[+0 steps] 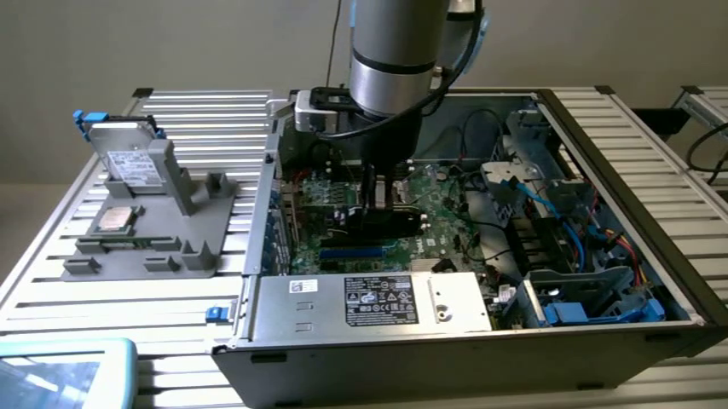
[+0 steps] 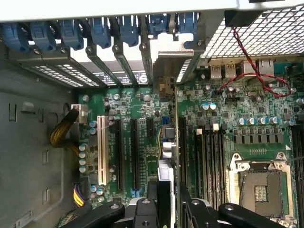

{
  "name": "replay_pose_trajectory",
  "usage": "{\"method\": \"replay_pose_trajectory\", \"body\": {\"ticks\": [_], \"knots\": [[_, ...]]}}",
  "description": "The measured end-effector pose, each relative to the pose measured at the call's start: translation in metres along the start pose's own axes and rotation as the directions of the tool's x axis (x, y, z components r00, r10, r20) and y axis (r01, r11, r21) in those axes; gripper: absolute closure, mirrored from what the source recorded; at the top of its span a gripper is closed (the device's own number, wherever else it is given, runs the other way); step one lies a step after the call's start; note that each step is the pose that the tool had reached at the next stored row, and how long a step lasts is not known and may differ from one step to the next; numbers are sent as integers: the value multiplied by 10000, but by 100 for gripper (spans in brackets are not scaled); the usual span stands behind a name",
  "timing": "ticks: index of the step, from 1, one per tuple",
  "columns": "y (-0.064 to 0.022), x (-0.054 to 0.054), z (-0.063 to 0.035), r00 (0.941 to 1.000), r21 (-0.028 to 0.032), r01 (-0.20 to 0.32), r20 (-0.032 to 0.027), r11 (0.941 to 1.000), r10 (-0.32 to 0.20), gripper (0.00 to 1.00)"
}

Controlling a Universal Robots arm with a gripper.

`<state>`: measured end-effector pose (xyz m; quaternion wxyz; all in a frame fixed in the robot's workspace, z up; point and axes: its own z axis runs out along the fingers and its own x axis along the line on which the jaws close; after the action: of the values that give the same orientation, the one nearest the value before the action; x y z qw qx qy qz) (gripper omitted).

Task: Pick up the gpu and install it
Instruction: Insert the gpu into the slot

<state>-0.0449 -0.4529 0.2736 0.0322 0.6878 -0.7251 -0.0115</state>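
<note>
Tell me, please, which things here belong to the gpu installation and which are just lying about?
Job: gpu, gripped by the end effector; motherboard slots; computer case.
Lying about: silver drive, CPU chip, grey holder, all outside the case.

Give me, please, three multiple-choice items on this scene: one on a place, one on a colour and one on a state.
1. Where is the gpu?
A. in the gripper, inside the case
B. lying outside it
C. on the floor

2. What colour are the slot-cover clips?
A. red
B. blue
C. white

3. How is the CPU socket?
A. holds a chip
B. under a cooler
C. empty

Key:
1 A: the gripper clamps it over the motherboard.
2 B: every clip is blue.
3 C: its bare contacts show.
</note>
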Motion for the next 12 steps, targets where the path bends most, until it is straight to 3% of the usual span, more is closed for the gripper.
{"method": "replay_pose_trajectory", "body": {"ticks": [4, 12], "knots": [[12, 8, 60, 10000, -1, -1, 0, 10000, 1, 73], [25, 9, 80, 10000, -28, 1, -1, 10000, -1, 73]]}}
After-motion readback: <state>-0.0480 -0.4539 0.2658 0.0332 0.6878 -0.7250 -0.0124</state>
